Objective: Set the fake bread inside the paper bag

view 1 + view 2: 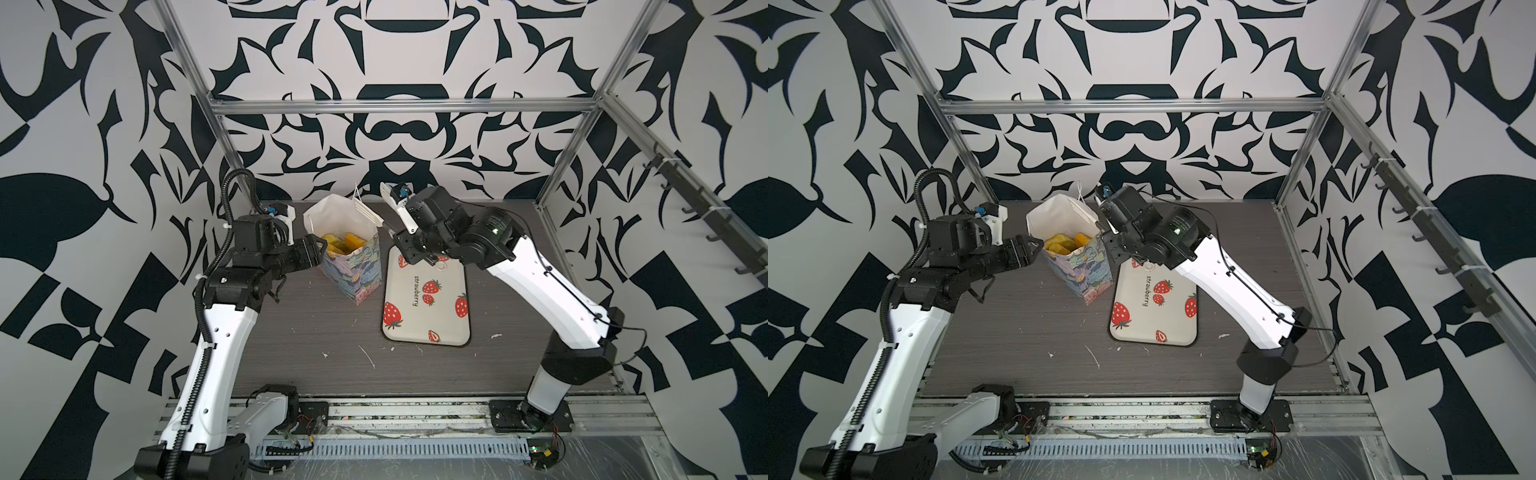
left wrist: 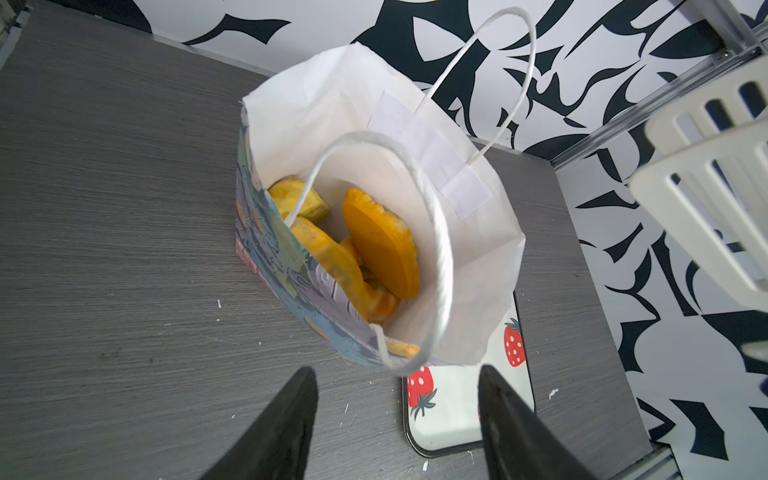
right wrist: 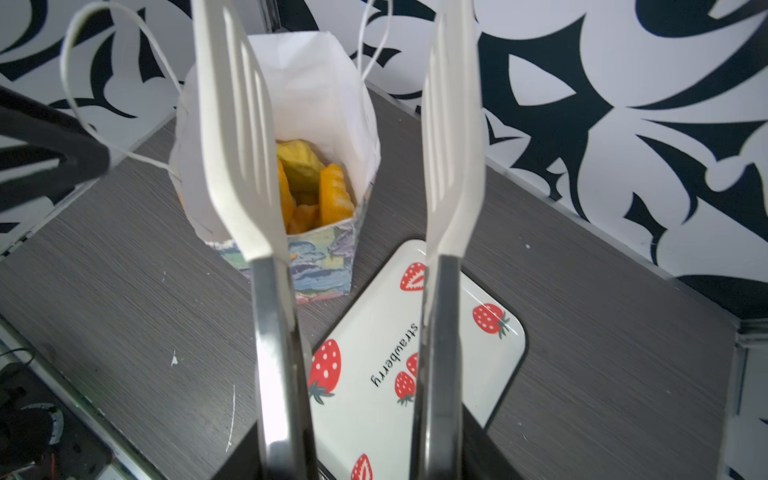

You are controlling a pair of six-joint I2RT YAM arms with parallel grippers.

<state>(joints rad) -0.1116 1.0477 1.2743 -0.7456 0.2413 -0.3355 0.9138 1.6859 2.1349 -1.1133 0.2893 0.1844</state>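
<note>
— So, where's the fake bread (image 2: 380, 245)?

— Piled inside the paper bag (image 1: 353, 270), which stands upright on the table (image 1: 311, 332), just beside the strawberry tray (image 1: 449, 328).

— And the tongs (image 3: 237, 145)?

— Spread, nothing between the white blades, raised beside the bag's mouth. The right gripper (image 3: 365, 453) clamps their metal arms. The left gripper (image 2: 395, 369) hovers at the bag's left rim, jaws apart and empty.

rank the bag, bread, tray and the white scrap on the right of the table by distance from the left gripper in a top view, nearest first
1. bag, its wall right beside the left gripper
2. bread, inside the bag, just past that wall
3. tray, right of the bag
4. scrap, far right, past the tray
</note>
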